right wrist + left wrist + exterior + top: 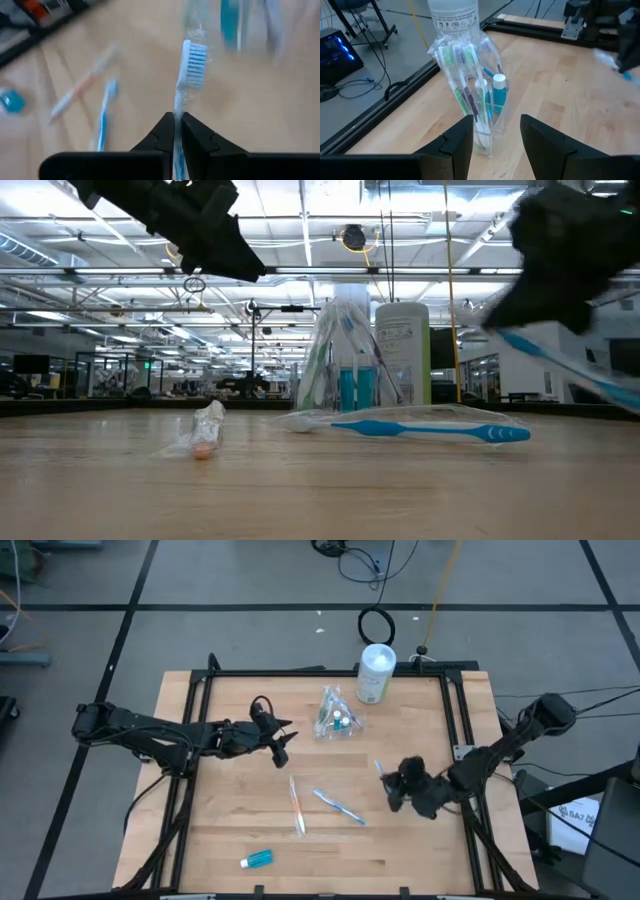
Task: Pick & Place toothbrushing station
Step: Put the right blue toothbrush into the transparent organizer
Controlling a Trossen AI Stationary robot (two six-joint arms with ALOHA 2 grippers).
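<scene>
The clear plastic bag [338, 717] stands near the table's [200, 830] far edge, already holding several brushes and two tubes. The right gripper [176, 131] is clamped on a wrapped blue toothbrush [192, 62] near the right edge. Two toothbrushes [320, 802] at mid-table and a toothpaste tube [257, 860] by the near edge remain. The left gripper [496, 132] hovers spread just before the bag, and the white canister [376, 673] crowds it behind.

A large open industrial lab: exposed ceiling trusses [300, 275] with strip lights, grey floor [250, 575] strewn with cables [377, 624], distant workstations.
</scene>
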